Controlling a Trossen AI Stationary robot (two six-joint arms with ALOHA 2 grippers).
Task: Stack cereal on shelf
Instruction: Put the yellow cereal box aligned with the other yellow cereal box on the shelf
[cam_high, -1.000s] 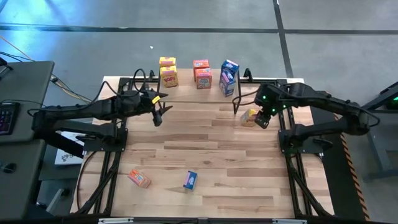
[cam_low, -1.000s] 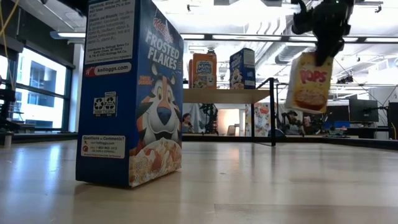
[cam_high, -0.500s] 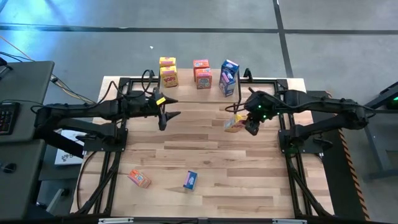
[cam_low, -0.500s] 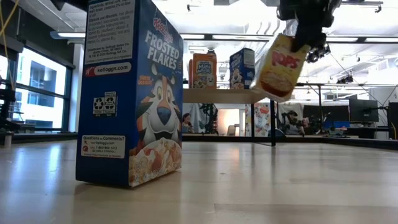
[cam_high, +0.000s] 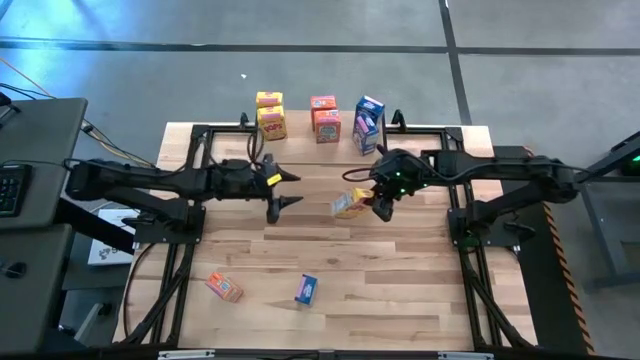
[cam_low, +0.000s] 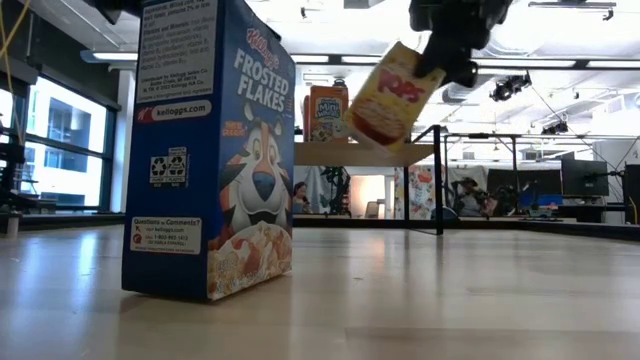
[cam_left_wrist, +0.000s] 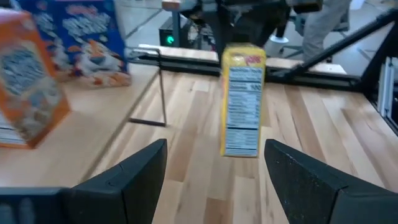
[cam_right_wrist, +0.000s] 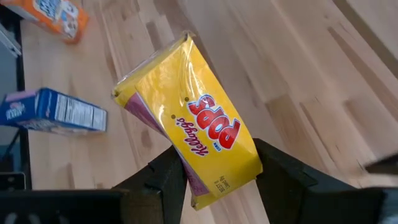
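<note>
We are clamping our right gripper (cam_high: 379, 205) jaws on a tilted yellow cereal box (cam_high: 351, 203), lifting it clear of the table (cam_high: 400, 290). Facing it nearby, our left gripper (cam_high: 283, 189) is gaping released. Beyond both, the shelf (cam_high: 300, 152) is carrying six boxes.

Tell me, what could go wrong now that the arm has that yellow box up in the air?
The right gripper pinches only one end of the yellow Pops box, which hangs tilted above the table, so it might slip or swing loose. The left gripper waits open close by, facing the box; if it closes off-centre, the box could be knocked down. The shelf already carries boxes, so a careless placing might topple them.
</note>
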